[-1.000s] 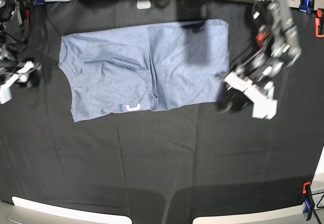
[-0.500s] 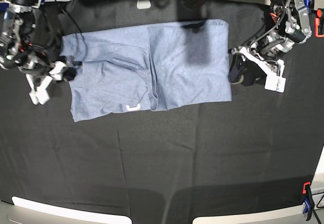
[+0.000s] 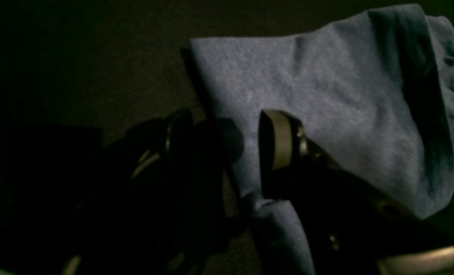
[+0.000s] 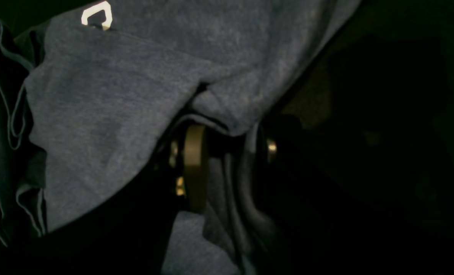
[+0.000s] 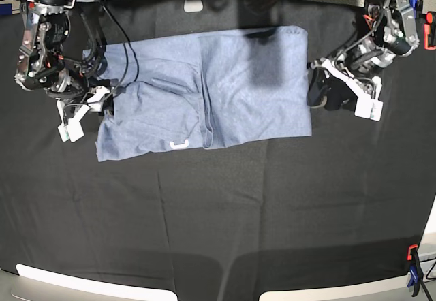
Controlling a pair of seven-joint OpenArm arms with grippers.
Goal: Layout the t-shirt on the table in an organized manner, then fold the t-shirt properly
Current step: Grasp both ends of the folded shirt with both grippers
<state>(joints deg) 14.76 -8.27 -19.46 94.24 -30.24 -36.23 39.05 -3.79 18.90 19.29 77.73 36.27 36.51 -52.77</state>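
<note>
On the black-clothed bench (image 5: pixel 225 212), the t-shirt (image 5: pixel 204 90) lies flat and partly folded near the far edge, and the step in hand looks like taking both short ends for the next fold. The left gripper (image 3: pixel 227 152) straddles its hem with fingers partly open, while the right gripper (image 4: pixel 230 168) has cloth between its narrowing fingers, though a firm grip I cannot tell. Next, both need a secure pinch before lifting together; clamps (image 5: pixel 413 274) hold the wrinkled cloth at the corners.
</note>
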